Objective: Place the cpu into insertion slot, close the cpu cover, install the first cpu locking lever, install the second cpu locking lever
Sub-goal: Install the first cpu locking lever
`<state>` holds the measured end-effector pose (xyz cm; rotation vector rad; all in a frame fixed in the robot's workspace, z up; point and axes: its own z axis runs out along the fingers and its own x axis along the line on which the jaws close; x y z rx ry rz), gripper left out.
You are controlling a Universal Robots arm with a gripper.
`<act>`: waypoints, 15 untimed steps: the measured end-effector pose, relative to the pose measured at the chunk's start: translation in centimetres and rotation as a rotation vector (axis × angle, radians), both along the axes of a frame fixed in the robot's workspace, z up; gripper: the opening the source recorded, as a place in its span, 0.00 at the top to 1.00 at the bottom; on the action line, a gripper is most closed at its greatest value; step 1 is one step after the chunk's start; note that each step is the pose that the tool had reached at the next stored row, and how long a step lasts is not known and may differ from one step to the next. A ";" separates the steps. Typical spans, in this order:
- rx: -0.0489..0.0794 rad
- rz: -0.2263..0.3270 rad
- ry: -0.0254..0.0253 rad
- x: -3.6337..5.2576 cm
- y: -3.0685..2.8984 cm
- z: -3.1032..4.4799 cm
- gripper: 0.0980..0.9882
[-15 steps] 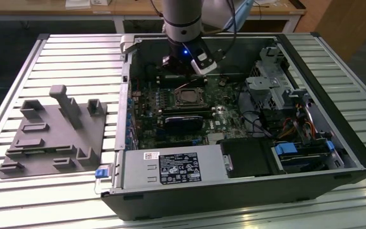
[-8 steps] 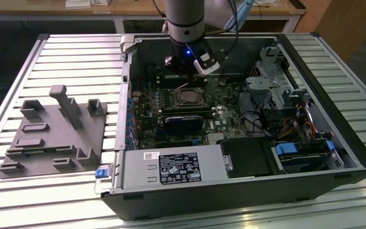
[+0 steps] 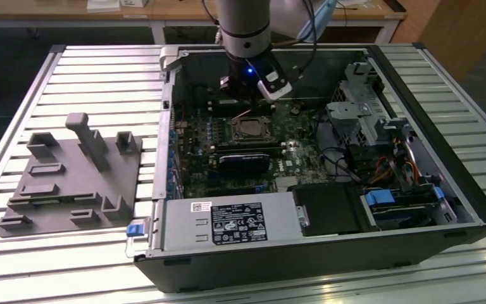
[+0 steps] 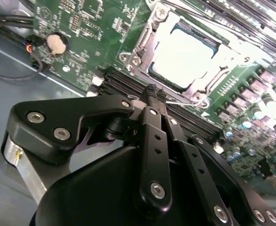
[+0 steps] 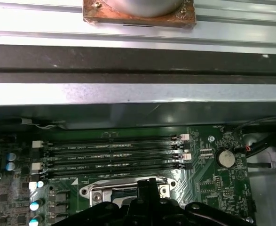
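Since the cpu (image 4: 185,56) needs to sit flat to work, it lies snug in the insertion slot (image 4: 200,37) on the green board, pale top facing up. The cpu cover (image 4: 145,44) looks folded down over it, like a silver picture frame around the chip. That frame is there to press the chip down so it cannot wiggle.

The gripper (image 4: 154,92) hangs low inside the open computer case (image 3: 471,202), just beside the far edge of the socket and over the long black memory slots (image 5: 112,150). Its two fingers are squeezed tight together, with nothing that I can see between them. Fingers pinched like this make one thin, stiff poker, and that looks good for pushing a skinny thing, not for picking one up.

A thin silver locking lever (image 4: 182,100) runs along the socket edge right next to the fingertips (I cannot tell if they touch it). My guess is the work is now at the lever part, because the chip is in and the frame seems shut.

The case lies on its side on the striped metal table (image 3: 99,76), so the board faces up and the arm can reach straight down. A gray tray (image 3: 66,183) rests well apart, toward the exterior view's left.
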<state>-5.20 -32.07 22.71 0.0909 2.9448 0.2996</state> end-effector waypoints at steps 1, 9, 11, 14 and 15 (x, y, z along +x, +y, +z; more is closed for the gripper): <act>0.000 0.000 -0.0077 -0.03 0.00 -0.07 0.99; -0.010 0.000 -0.0389 -0.12 0.10 -0.57 0.99; -0.021 0.000 -0.0471 -0.15 0.21 -0.66 0.99; -0.049 0.001 -0.0621 -0.21 0.37 -0.77 0.99; -0.056 0.001 -0.0660 -0.22 0.41 -0.80 0.99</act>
